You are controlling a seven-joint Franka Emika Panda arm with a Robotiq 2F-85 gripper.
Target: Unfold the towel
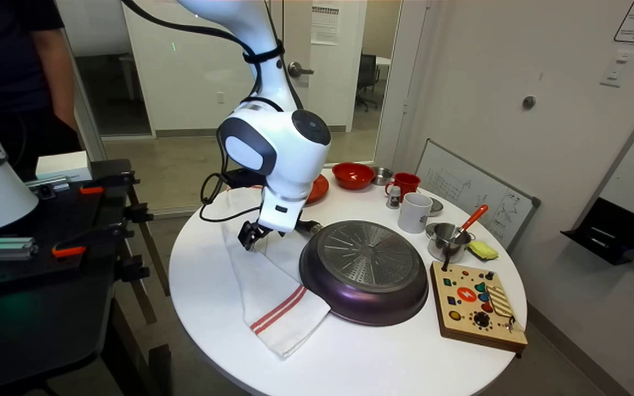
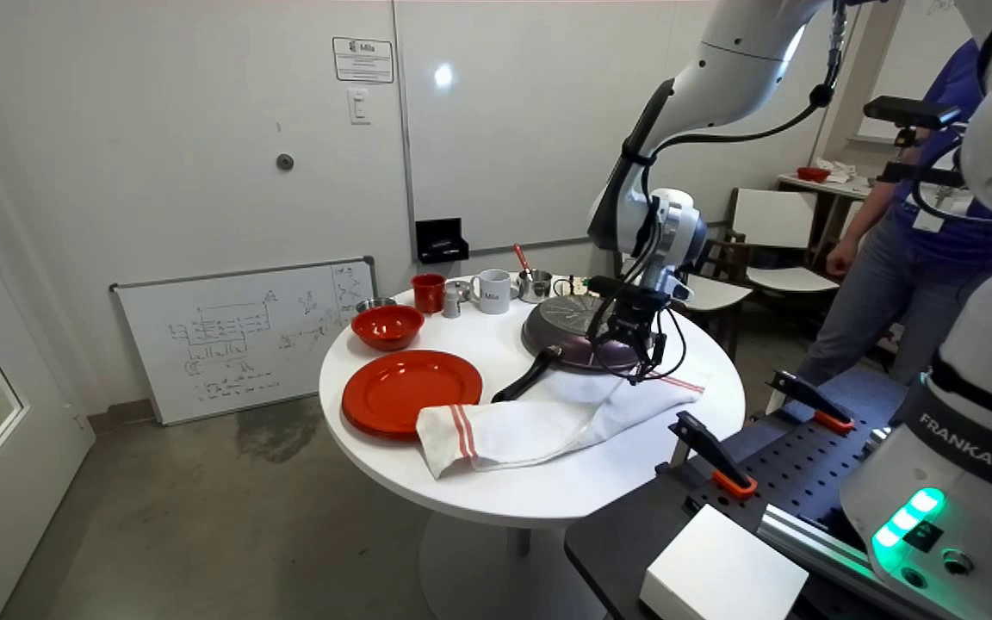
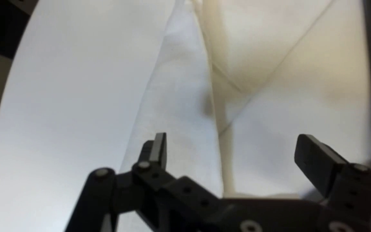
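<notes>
A white towel with red stripes at its ends lies partly folded on the round white table, long and narrow with loose layers. In an exterior view one striped end reaches the red plates, and the other end lies by the pan. My gripper is over the middle of the towel, pointing down; it also shows in an exterior view. In the wrist view the gripper is open with nothing between its fingers. A fold edge of the towel runs between the fingertips. Whether the fingertips touch the cloth I cannot tell.
An upside-down dark pan sits right beside the towel, its handle near the cloth. Red plates, a red bowl, a white mug, a metal pot and a wooden switch board stand on the table.
</notes>
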